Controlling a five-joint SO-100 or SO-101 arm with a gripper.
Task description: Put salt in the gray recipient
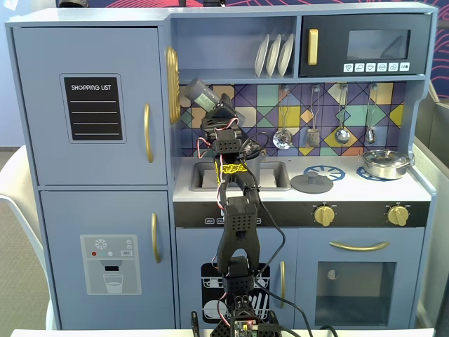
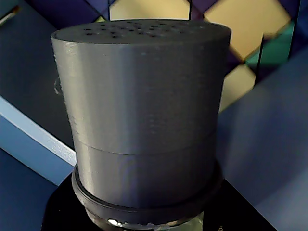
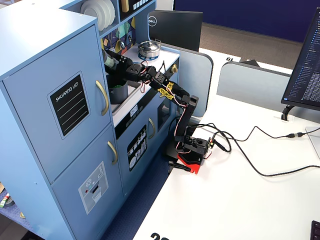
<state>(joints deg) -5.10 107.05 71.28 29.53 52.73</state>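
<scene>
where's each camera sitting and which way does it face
A fixed view: straight in front of the toy kitchen, facing it; whole arm from behind, gripper holding the salt tilted.
Wrist view: on the gripper, looking along the salt's holed cap toward the backsplash; no arm shows.
A fixed view: high, off to one side, across the desk; whole arm side-on.
Both fixed views share the steel pot.

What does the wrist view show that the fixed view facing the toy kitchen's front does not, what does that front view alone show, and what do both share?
Only the wrist view shows the small holes in the salt shaker's flat gray cap, close up. Only the front fixed view shows the arm, the sink, the flat gray lid and the shiny steel pot on the counter, and that the shaker is held tilted, above the sink's left part. Both share the shaker and the coloured tile backsplash behind it.
</scene>
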